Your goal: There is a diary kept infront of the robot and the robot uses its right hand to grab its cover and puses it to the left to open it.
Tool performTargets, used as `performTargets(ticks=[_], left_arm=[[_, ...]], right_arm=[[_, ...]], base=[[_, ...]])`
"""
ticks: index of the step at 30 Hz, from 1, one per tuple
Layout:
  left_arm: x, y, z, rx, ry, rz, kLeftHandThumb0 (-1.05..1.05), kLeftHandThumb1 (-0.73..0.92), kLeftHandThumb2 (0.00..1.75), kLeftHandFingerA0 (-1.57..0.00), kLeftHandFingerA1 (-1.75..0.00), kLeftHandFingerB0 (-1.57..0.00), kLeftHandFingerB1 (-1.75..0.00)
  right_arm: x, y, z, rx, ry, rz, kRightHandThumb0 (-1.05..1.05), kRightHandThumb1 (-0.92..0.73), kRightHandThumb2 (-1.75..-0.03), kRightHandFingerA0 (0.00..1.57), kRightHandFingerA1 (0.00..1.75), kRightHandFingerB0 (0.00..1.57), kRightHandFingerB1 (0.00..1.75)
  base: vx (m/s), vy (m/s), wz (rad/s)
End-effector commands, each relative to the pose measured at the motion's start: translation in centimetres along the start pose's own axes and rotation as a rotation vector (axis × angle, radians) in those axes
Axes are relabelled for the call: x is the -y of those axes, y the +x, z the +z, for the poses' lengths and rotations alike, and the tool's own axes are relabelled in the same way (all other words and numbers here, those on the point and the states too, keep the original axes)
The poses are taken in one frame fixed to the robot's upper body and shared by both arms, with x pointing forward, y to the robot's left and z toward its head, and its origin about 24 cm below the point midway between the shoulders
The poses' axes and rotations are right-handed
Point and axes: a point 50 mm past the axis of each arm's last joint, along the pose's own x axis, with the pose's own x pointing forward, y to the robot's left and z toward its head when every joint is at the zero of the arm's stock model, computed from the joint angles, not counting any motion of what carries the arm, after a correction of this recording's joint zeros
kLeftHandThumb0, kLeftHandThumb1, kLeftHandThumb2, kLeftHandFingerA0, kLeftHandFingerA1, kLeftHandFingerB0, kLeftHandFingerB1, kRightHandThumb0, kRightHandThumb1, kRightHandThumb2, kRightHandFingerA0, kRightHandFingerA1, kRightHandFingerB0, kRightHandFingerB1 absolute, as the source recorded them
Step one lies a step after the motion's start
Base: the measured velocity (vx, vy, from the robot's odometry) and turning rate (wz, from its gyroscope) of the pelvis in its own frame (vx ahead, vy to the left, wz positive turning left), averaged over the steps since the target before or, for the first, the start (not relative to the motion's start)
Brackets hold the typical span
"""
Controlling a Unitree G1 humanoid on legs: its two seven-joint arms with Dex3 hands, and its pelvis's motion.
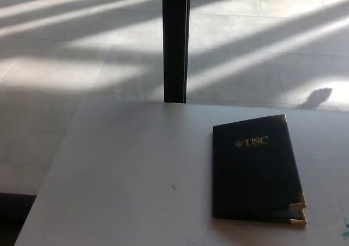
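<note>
We see the diary (255, 169) closed on the bench (125, 175), lower right of frame; neither hand shows, state unknown; opening not started.

Table (120, 164) cut off at bottom + right edges — black post (175, 39) top out of frame.
</note>
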Motion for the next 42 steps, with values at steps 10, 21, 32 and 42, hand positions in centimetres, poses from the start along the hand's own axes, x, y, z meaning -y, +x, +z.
performTargets(ticks=[10,21,32,42], left_arm=[[-0.6,0.2,0.8,0.028,-0.023,0.019,-0.81,0.92,0.99,-0.42,-1.16,-0.35,-1.00],[-0.7,0.2,0.6,0.025,-0.005,0.025,-0.81,0.92,1.00,-0.42,-1.17,-0.36,-1.00],[-0.7,0.2,0.8,0.029,0.004,0.032,-0.80,0.92,1.00,-0.45,-1.18,-0.38,-1.02],[-0.9,0.2,0.7,0.028,0.010,0.010,-0.80,0.92,1.00,-0.40,-1.14,-0.37,-1.00]], right_arm=[[-9.4,-2.5,1.6,0.042,0.096,0.270,-0.75,-0.70,-1.18,0.77,0.88,0.70,0.83],[-12.1,-5.3,-2.2,-0.058,0.057,0.446,-0.82,-0.84,-0.65,0.56,0.80,0.51,0.59],[-12.9,-9.2,-7.9,-0.262,-0.026,0.589,-0.69,-0.92,-0.76,0.32,0.49,0.22,0.39],[-13.5,-12.4,-11.3,-0.366,-0.098,0.669,-0.66,-0.92,-0.82,0.32,0.47,0.22,0.36]], base=[[0.00,0.000,0.00],[0.00,0.000,0.00],[0.00,0.000,0.00],[0.00,0.000,0.00]])
